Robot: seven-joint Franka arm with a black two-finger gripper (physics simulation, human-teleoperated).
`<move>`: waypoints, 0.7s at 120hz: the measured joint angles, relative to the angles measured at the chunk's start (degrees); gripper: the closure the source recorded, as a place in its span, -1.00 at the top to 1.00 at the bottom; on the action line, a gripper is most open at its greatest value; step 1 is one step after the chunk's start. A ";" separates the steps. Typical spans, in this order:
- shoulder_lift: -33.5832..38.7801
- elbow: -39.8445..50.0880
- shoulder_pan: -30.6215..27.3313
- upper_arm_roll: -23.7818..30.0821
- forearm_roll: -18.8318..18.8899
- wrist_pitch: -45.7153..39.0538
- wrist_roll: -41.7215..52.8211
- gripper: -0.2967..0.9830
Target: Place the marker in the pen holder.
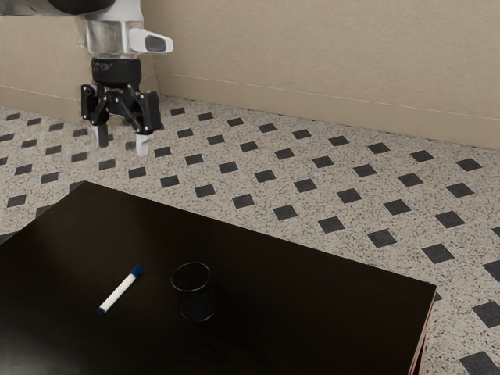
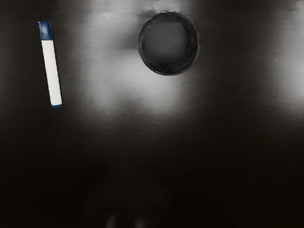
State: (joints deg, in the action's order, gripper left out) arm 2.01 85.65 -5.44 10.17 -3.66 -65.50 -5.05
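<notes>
Lying flat on the dark tabletop, the slim white marker with the blue cap and blue tail end point(image 1: 119, 292) rests out in the open, well below the robot's hand. From where I stand, its capped end points away from me and toward the exterior view's right. Just beside it, on that same side and not touching it, stands the round, dark, see-through pen holder point(image 1: 197, 304), upright, its mouth facing up; in the wrist view, too, a strip of tabletop separates the two. Both sit on a glossy, near-black table point(image 1: 312, 324), which has pale reflections on its surface in the wrist view. Up toward the exterior view's upper left hangs the black two-finger gripper point(image 1: 122, 141), pointing down, its pale-tipped fingers spread apart, beneath the grey-and-white arm point(image 1: 113, 35). Beyond the table runs a speckled stone floor with dark diamond insets point(image 1: 266, 205), meeting a plain beige wall point(image 1: 328, 62).
</notes>
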 joint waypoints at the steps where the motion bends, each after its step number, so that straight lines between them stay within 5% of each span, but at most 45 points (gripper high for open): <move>1: 0.02 0.03 0.24 -0.02 -0.01 -0.75 -0.07 0.54; 16: 1.60 3.30 4.74 -2.39 0.53 -9.06 -0.91 0.53; 40: 13.95 38.77 2.26 -9.52 4.66 -24.46 -1.99 0.54; 84: 7.41 57.44 0.53 -10.52 5.71 -53.10 -2.90 0.53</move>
State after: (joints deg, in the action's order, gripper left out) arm 9.42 143.09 -4.91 -0.35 2.04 -118.60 -7.95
